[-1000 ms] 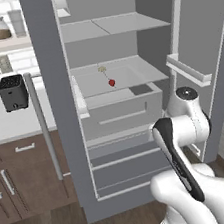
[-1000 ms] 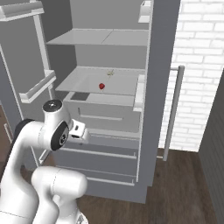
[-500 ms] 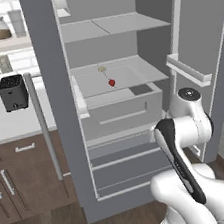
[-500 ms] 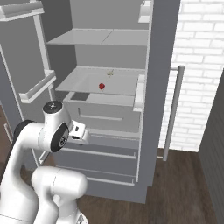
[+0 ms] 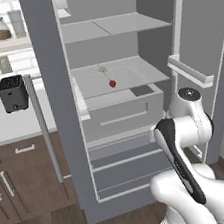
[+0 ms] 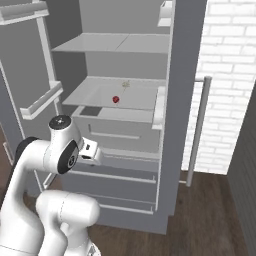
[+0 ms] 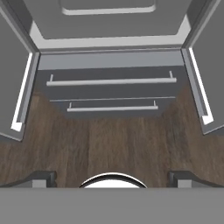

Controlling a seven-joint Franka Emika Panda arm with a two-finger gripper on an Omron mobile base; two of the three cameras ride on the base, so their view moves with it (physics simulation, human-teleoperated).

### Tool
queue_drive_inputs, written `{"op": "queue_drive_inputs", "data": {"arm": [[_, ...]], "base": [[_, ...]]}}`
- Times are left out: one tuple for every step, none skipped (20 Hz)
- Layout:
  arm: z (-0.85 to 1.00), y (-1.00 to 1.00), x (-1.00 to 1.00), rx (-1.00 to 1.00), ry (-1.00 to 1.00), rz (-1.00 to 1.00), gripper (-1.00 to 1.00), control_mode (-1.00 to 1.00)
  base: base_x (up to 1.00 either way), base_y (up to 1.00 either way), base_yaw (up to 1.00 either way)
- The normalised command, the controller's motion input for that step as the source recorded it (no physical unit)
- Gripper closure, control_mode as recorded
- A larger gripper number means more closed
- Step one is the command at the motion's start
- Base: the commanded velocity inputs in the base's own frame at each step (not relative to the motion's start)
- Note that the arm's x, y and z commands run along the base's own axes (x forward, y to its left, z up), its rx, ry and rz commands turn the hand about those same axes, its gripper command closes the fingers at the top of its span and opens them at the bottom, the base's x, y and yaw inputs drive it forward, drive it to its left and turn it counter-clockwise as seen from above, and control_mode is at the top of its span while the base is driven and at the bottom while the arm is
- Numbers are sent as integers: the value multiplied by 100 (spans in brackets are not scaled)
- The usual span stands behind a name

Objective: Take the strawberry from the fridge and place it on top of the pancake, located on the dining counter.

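Strawberry (image 5: 112,83) sat on a grey shelf (image 6: 145,95) inside the open fridge (image 5: 59,116), well above and beyond the jaws, which stood spread wide and held nothing. The gripper (image 7: 112,177) pointed down at the wooden floor (image 7: 109,140) in front of the lower drawers (image 7: 111,94); both dark fingertips (image 7: 41,177) were far apart at the hand view's bottom edge. A pale stemmed speck (image 5: 102,70) lay just behind the fruit. To do the reach well, the arm would probably need to lift and tip the hand forward until the fruit lay between the jaws, clearing the drawer front below the shelf. Since the fruit was tiny, centring it before closing looked essential, or it might roll away.
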Motion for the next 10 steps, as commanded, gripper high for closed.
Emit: {"op": "queue_drive_inputs", "data": {"arm": [[0, 0, 0, 0, 0, 0, -100, 100], [0, 0, 0, 0, 0, 0, -100, 100], [0, 0, 0, 0, 0, 0, -100, 100], [0, 0, 0, 0, 0, 0, -100, 100], [0, 0, 0, 0, 0, 0, -100, 100], [0, 0, 0, 0, 0, 0, -100, 100], [0, 0, 0, 0, 0, 0, -100, 100], [0, 0, 0, 0, 0, 0, -100, 100], [0, 0, 0, 0, 0, 0, -100, 100], [0, 0, 0, 0, 0, 0, -100, 100]], "base": [[64, 0, 0], [69, 0, 0], [76, 0, 0], [76, 0, 0], [71, 0, 0], [67, 0, 0], [66, 0, 0], [63, 0, 0], [61, 0, 0], [58, 0, 0]]}}
